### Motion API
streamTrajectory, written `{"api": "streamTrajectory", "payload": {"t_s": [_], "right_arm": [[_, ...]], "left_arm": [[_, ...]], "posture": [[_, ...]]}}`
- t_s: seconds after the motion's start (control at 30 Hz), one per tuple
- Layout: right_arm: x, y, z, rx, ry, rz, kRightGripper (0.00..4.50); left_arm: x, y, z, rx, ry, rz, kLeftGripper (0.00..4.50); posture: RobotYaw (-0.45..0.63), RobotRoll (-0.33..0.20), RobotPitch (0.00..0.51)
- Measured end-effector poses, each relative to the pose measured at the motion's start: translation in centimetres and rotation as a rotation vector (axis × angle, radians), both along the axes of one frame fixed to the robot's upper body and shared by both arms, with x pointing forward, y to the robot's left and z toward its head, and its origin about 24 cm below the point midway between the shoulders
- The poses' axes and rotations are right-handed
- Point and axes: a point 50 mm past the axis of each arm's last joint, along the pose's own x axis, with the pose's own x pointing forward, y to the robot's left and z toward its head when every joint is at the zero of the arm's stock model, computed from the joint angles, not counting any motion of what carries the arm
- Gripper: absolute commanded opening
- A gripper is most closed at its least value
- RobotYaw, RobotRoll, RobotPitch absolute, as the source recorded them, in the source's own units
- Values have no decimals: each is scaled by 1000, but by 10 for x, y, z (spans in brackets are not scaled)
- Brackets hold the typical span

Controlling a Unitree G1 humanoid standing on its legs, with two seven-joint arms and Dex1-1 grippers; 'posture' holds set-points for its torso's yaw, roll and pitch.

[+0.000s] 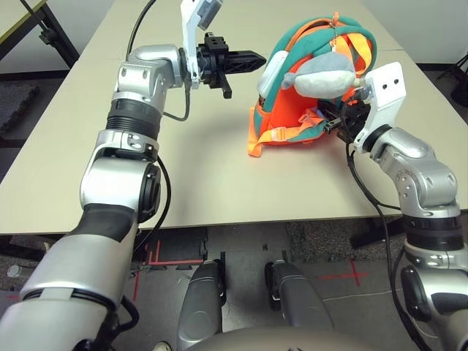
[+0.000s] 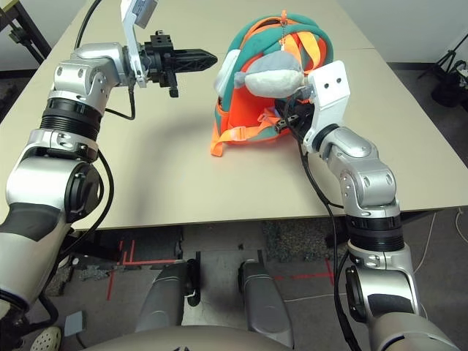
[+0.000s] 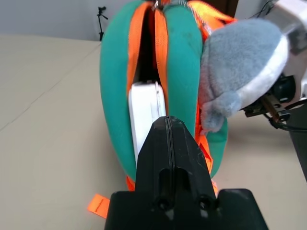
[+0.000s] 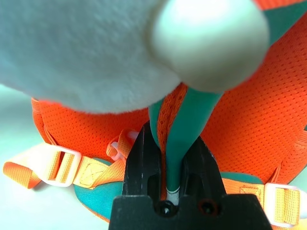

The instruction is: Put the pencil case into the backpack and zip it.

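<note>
Two grippers divided the work: the right gripper (image 4: 168, 158) was clenched on a teal trim strip of the small orange child's backpack (image 1: 292, 117), apparently to hold the bag upright and steady, while the left gripper (image 1: 252, 60) hung level just beside the bag's open side with its black fingers pressed together on nothing. The flat white rounded-corner pencil case (image 3: 146, 112) stood partly inside the unzipped opening, one end protruding toward the left gripper, which looked positioned to push it deeper. The backpack rested on a plain beige table (image 1: 205, 175), with dark floor and a black stand leg (image 1: 51, 33) beyond it.
</note>
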Motion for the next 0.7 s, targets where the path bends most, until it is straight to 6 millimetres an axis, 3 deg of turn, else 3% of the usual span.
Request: {"api": "streamTrajectory", "payload": {"t_s": [0.5,0.67,0.7], "right_arm": [[0,-1,0,1,-1,-12,188],[0,-1,-1,2,1,-15,188],[0,-1,-1,2,2,-15,188]], "left_arm": [[15,-38,-41,8,70,129,0],[14,-39,-28,-17,3,103,0],[14,-38,-22,-23,-14,94,178]], "posture": [[-241,0,123],[-248,0,126],[-248,0,126]]}}
